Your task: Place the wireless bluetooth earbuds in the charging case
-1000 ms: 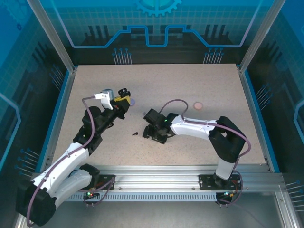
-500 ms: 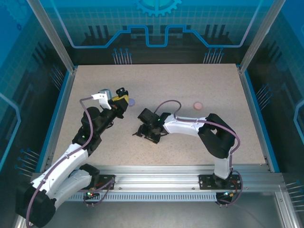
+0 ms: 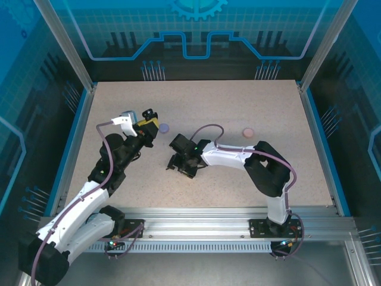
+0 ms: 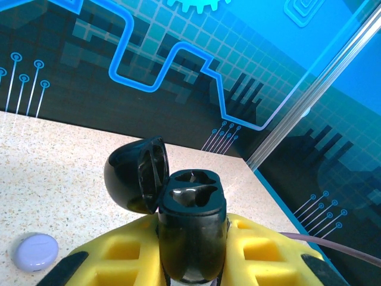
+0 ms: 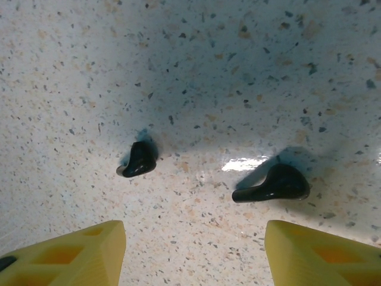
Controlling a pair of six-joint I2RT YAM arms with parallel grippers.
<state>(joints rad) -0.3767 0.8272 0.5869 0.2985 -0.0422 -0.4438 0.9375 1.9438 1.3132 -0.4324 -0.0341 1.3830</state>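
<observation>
My left gripper (image 4: 191, 259) is shut on a black charging case (image 4: 191, 223), held upright between its yellow fingers (image 4: 113, 253). The case's lid (image 4: 134, 176) is flipped open to the left and both wells are empty. In the top view this gripper (image 3: 149, 124) hovers at the table's left middle. My right gripper (image 5: 193, 253) is open, pointing down at the table. Two black earbuds lie just beyond its fingertips, one left (image 5: 138, 159) and one right (image 5: 275, 183). From above, the right gripper (image 3: 178, 165) sits at the table's centre.
A closed lilac case (image 3: 164, 127) lies just right of my left gripper, also low left in the left wrist view (image 4: 36, 251). A closed pink case (image 3: 248, 132) rests further right. Blue walls and a metal frame (image 3: 77, 65) ring the speckled table (image 3: 238, 101).
My right gripper has slid left across the table and now stands over the black earbuds. My left gripper, with the case, has drifted slightly left and away.
</observation>
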